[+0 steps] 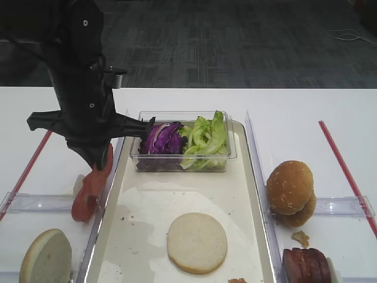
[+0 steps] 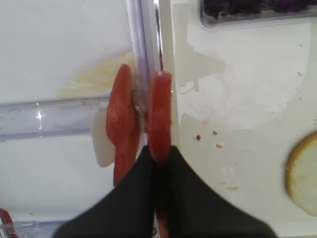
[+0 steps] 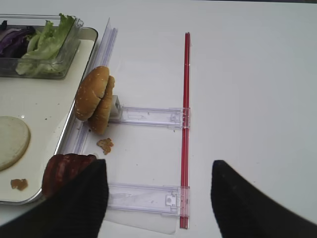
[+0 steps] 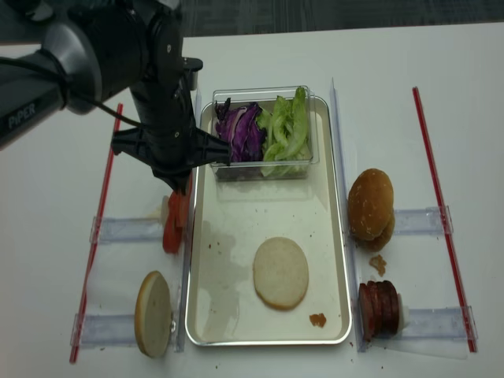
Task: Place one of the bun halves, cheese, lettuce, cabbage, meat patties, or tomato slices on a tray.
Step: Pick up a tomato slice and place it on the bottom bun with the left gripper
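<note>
A: While the left gripper (image 2: 157, 148) has its fingers pinched tight on one tomato slice (image 2: 159, 116), what matters most for this step?

B: Keeping that pinch steady. In the left wrist view the held slice stands on edge right above the clear divider beside the tray's rim, and a second slice (image 2: 121, 121) stands just beside it, on the table side. I'd judge the risk is dragging that neighbour along, so lift straight up before swinging over.

A: Where should it go?

B: Onto the tray (image 1: 141, 206), which already carries a pale bun half (image 1: 197, 242) lying cut face up and the clear box (image 1: 182, 160) with the cabbage (image 1: 162, 138) and lettuce (image 1: 206, 137). The bare patch between box and bun looks like the easiest spot; lower it flat and let go close to the surface.

A: And the right gripper (image 3: 156, 191)?

B: Spread wide, holding nothing, hanging over the table near the meat patties (image 3: 64, 171) and the seeded bun domes (image 3: 96, 99). It's well apart from the action.
</note>
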Available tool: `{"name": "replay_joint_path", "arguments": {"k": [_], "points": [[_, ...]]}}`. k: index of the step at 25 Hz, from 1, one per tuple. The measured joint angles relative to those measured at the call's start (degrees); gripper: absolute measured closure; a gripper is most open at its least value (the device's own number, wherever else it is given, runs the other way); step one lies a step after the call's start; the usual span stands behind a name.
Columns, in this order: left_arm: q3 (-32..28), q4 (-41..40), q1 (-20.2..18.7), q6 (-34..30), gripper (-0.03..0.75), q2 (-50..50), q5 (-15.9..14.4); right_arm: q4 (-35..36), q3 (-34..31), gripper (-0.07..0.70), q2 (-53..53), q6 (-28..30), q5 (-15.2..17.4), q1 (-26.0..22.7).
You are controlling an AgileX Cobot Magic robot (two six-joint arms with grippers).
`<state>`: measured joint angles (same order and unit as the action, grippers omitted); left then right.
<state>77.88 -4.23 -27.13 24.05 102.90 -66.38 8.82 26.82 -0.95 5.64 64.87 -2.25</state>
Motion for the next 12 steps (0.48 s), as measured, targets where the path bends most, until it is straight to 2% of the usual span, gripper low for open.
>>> {"name": "replay_joint_path", "arguments": {"k": [12], "points": [[0.0,1.5,0.0,-1.5,0.711,0.0,0.3,0.0,0.0,0.164,0.0,0.0,0.0,0.0]]}}
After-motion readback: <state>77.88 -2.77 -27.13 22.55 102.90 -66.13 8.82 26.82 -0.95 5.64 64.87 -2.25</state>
